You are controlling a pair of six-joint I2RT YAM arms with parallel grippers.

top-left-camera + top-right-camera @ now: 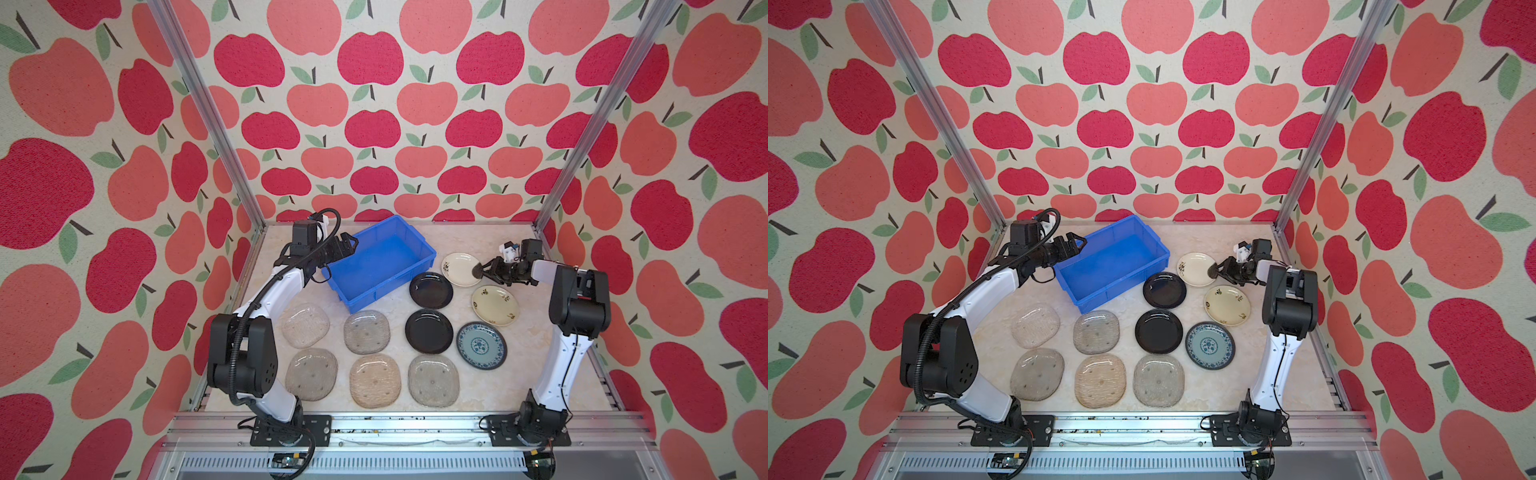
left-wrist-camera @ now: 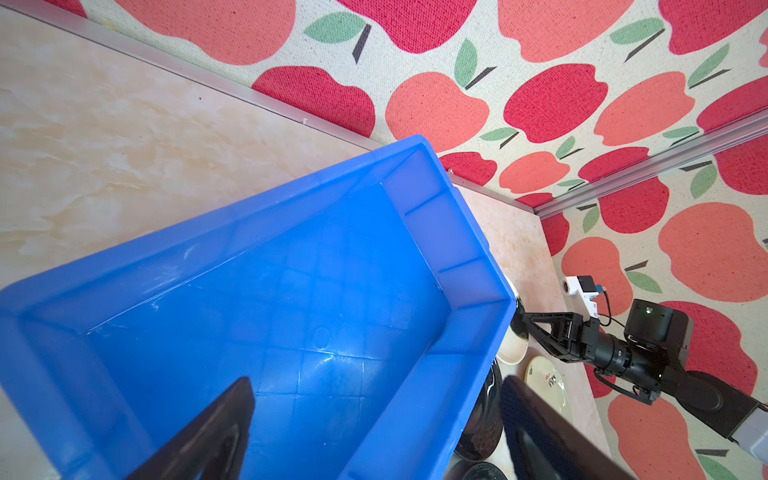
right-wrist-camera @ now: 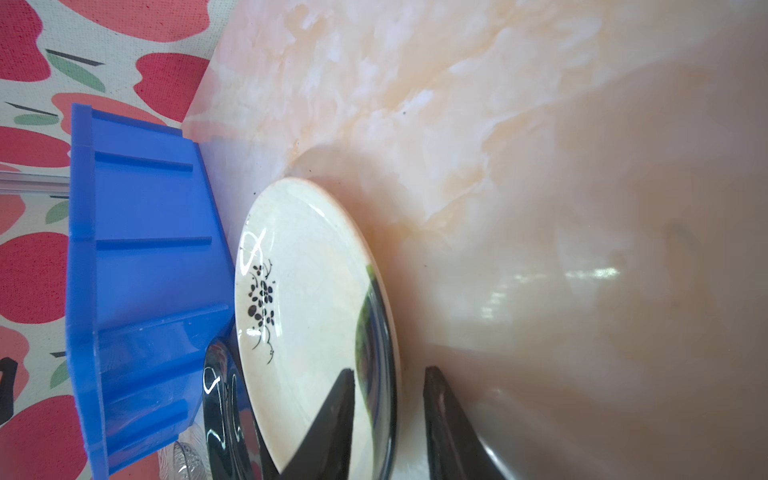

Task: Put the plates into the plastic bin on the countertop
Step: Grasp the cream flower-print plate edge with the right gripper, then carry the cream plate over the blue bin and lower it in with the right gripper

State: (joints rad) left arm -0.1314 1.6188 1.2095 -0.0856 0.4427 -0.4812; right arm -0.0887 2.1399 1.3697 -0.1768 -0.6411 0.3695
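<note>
Right wrist view: white plate [image 3: 299,257] flat on counter [image 3: 498,124], just beside blue bin [image 3: 145,249]. Right claw [image 3: 390,369] closing, jaws straddling plate rim, gap visible. Other plates [image 1: 429,331] on counter, outside bin. Left claw [image 2: 377,379] released wide, above bin.

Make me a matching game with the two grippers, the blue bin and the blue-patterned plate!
Things:
1. left gripper
2. right gripper
3. blue bin
4. blue-patterned plate

Where or how:
A. no plates inside
B. jaws either side of the white flowered plate rim
C. wide open, above the blue bin
D. flat on the countertop, next to a black plate

Pairs: 1-C, 2-B, 3-A, 4-D
</note>
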